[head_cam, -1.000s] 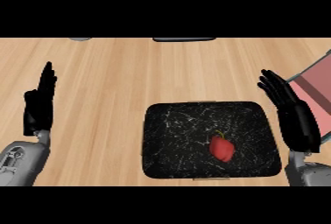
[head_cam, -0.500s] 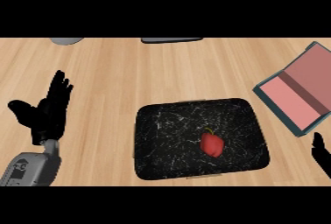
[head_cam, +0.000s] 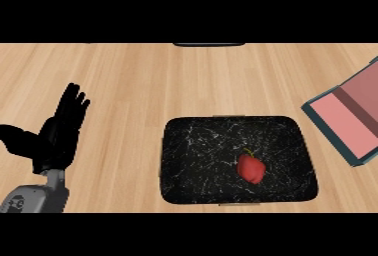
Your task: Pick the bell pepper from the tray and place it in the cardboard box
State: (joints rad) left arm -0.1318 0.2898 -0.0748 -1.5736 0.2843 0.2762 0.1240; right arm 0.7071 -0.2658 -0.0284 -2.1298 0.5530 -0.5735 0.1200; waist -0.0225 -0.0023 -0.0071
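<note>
You have not started the pick: the bell pepper lies untouched on the black tray, toward its right side, near the counter's front edge. The cardboard box waits at the right edge. Your left robot hand rests open near the left edge, fingers straight, holding nothing. The right robot hand is out of view.
</note>
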